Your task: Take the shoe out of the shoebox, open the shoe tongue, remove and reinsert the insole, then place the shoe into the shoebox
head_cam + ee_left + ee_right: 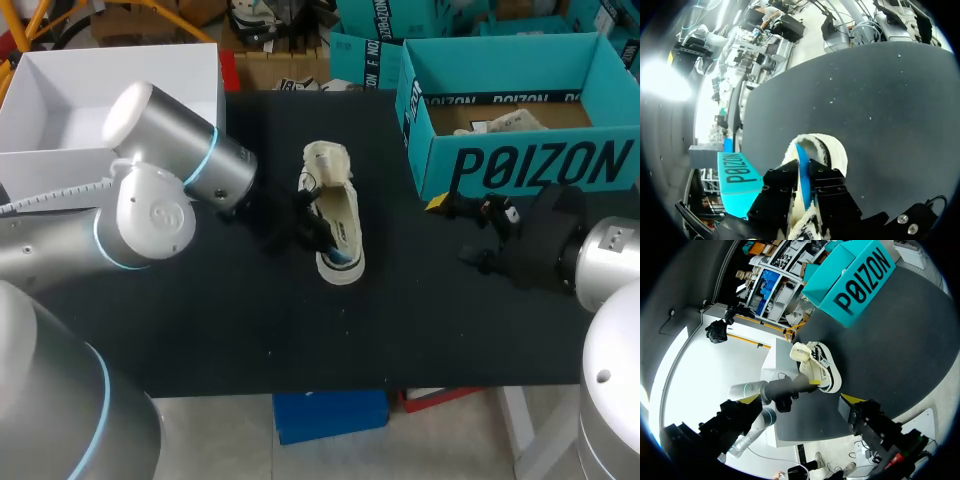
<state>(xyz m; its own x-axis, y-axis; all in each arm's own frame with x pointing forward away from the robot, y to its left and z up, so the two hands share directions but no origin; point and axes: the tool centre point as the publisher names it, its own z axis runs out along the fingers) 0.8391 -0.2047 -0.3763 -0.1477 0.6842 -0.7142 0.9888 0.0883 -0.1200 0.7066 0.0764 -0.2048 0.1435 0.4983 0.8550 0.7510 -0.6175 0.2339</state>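
One black desk [200, 340] carried one open teal cardboard shoebox [520, 165], probably kept ready for the return. One cream low-top shoe [335, 215] lay mid-desk, outside the box. Left hand [802, 176] pinched the one blue insole [801, 155] edgewise, probably to work it at the shoe's opening. Right hand [452, 228] sat near the shoebox; it was open and empty.

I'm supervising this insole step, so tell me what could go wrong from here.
1. The left end effector pinches the blue insole inside the shoe, and nothing holds the shoe down; the right end effector sits apart beside the shoebox. Pulling may drag the whole shoe along.
2. The grip looks to be on the insole's thin edge, so it might slip out.
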